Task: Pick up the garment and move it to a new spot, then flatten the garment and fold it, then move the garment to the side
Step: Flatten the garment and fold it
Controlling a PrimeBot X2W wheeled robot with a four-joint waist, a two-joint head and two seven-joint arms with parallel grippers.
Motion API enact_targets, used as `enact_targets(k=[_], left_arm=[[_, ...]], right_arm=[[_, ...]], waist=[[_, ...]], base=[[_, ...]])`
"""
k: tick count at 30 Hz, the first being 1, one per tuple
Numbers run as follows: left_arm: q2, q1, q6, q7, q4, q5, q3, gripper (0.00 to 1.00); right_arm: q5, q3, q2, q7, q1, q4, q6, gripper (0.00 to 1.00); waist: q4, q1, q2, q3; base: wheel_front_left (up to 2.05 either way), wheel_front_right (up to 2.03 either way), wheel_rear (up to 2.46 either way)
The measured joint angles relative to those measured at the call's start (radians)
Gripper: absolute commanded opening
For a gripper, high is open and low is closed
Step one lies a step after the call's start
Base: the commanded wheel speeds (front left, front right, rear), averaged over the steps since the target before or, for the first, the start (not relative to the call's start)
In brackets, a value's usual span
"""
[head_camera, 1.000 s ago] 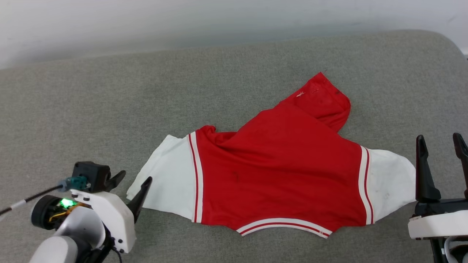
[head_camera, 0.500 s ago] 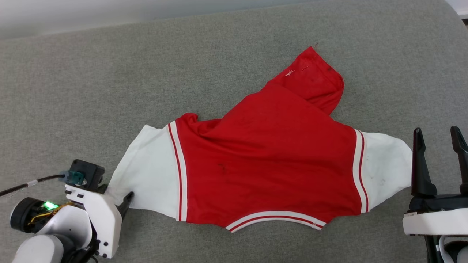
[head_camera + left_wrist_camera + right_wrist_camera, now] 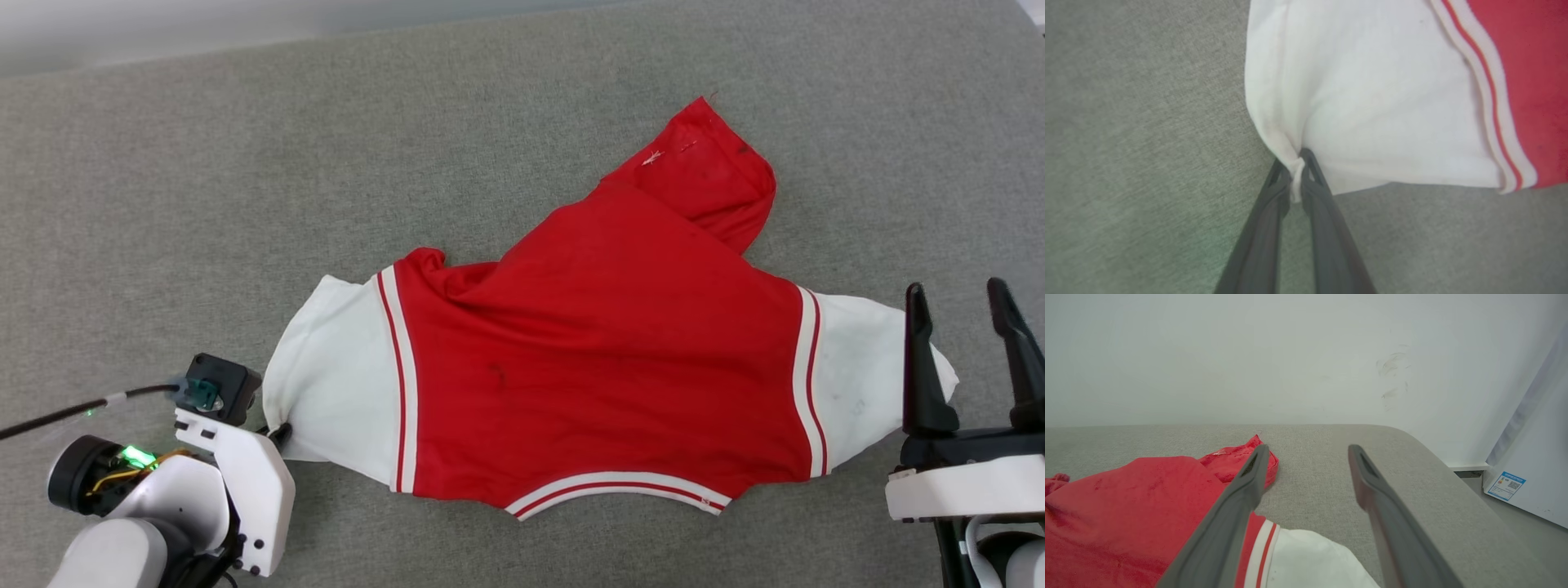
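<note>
At the near left, the left pincer (image 3: 280, 431) is clamped on the hem corner of the garment's (image 3: 604, 351) white sleeve. At the near right, the right pincer (image 3: 956, 286) has its fingers apart over the other sleeve's edge. The garment lies spread on the grey fabric surface (image 3: 245, 163), plain red side up, with one red corner crumpled at the far side.

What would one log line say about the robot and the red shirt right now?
stage: grasp | left gripper: shut on garment sleeve corner | right gripper: open, near other sleeve

Smooth cloth garment (image 3: 604, 351) on a rough, matt woven grey surface (image 3: 245, 163).
</note>
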Motion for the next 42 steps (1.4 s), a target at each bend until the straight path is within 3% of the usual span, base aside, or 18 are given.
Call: enact_targets(k=[6,11,21,24,29,42], left_arm=[[-0.046,0.023,0.035,-0.108,-0.012,-0.031,0.045,0.0],[-0.069,0.055,0.075,-0.2,-0.099,-0.066,0.125,0.0],[-0.056,0.177,0.096,-0.23,-0.272,-0.115,0.191,0.0],[-0.051,0.193,0.099,-0.232,-0.313,-0.115,0.197,0.0],[-0.059,0.198,0.093,-0.233,-0.366,-0.119,0.172,0.0],[-0.064,0.17,0.077,-0.21,-0.386,-0.114,0.111,0.0]], right_arm=[[-0.007,0.008,-0.032,0.1,0.013,0.029,0.0,1.0],[0.003,0.01,-0.072,0.268,0.052,0.046,0.0,1.0],[0.042,-0.022,-0.174,0.682,0.086,0.053,0.0,1.0],[0.063,-0.023,-0.222,0.762,0.083,0.071,0.0,1.0],[0.108,-0.023,-0.244,0.827,0.041,0.135,0.0,1.0],[0.091,0.039,-0.283,0.774,-0.01,0.285,-0.002,1.0]], waist=[[0.012,0.0001,0.0,-0.045],[0.031,0.0,0.0,-0.09],[0.076,0.0,0.0,-0.111],[0.09,0.0,0.0,-0.103],[0.115,0.0,0.0,-0.088],[0.169,0.0,0.0,-0.04]], base=[[0.0,0.0,0.0],[0.0,0.0,0.0],[0.0,0.0,0.0],[0.0,0.0,0.0],[0.0,0.0,0.0],[0.0,0.0,0.0]])
